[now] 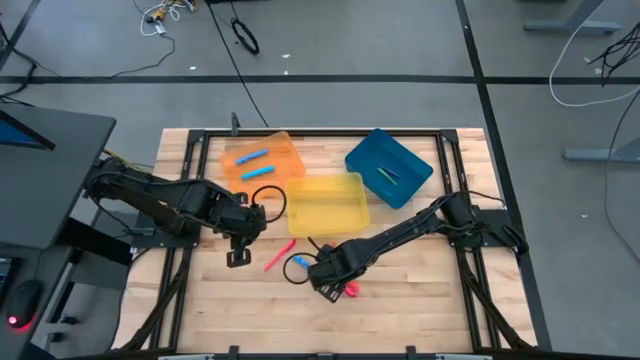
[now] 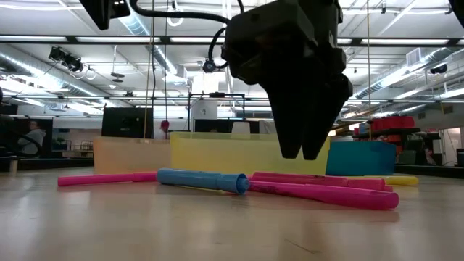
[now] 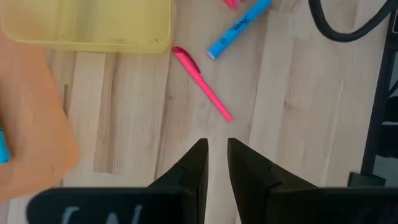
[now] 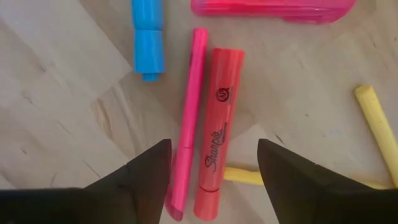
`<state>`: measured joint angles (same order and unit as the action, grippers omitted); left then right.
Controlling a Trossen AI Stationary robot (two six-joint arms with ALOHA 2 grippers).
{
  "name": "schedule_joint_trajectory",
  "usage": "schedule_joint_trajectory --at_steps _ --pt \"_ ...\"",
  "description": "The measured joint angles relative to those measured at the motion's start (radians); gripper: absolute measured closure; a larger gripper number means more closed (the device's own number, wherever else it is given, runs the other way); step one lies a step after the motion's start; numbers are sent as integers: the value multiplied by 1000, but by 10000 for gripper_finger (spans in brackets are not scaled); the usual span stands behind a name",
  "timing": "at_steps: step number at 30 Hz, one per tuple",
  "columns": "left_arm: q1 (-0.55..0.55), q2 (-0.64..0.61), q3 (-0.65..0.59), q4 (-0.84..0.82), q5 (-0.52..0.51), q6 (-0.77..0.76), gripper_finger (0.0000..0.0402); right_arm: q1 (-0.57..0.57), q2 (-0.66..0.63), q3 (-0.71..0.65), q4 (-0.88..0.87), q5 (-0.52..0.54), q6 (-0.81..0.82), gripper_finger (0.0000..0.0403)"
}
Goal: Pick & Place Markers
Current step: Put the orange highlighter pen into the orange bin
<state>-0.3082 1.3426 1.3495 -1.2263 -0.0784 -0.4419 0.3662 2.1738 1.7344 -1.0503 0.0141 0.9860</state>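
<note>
Loose markers lie flat near the table's near middle: a thin pink one point(image 4: 189, 118), a red one point(image 4: 217, 124), a blue one point(image 4: 148, 37), a pink one point(image 4: 273, 7) and a yellow one point(image 4: 379, 124). My right gripper point(image 4: 214, 144) is open and hangs just above them point(image 2: 301, 152), its fingers on either side of the thin pink and red markers without touching. My left gripper point(image 3: 216, 146) is shut with only a slit between its fingers. It holds nothing and points at another thin pink marker point(image 3: 202, 84) on the wood. Two blue markers point(image 1: 255, 165) lie in the orange tray.
Three trays stand in the far half of the table: orange point(image 1: 285, 145) on the left, yellow point(image 1: 326, 205) in the middle, and blue point(image 1: 372, 150) on the right with markers inside. A black cable loop point(image 1: 265, 195) lies by the left gripper. Bare wood spreads along the near edge.
</note>
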Motion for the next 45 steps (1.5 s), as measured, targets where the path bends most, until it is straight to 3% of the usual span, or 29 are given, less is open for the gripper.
schedule_joint_trajectory --at_steps 19,34,45 --pt "-6 0 0 3 -15 9 337 -12 -1 -87 82 -30 0 213" --pt "-6 0 0 3 -14 10 337 -26 -1 -88 117 -22 -62 336" --pt "-6 0 0 3 -14 10 337 -26 -1 -88 135 -22 -55 318"
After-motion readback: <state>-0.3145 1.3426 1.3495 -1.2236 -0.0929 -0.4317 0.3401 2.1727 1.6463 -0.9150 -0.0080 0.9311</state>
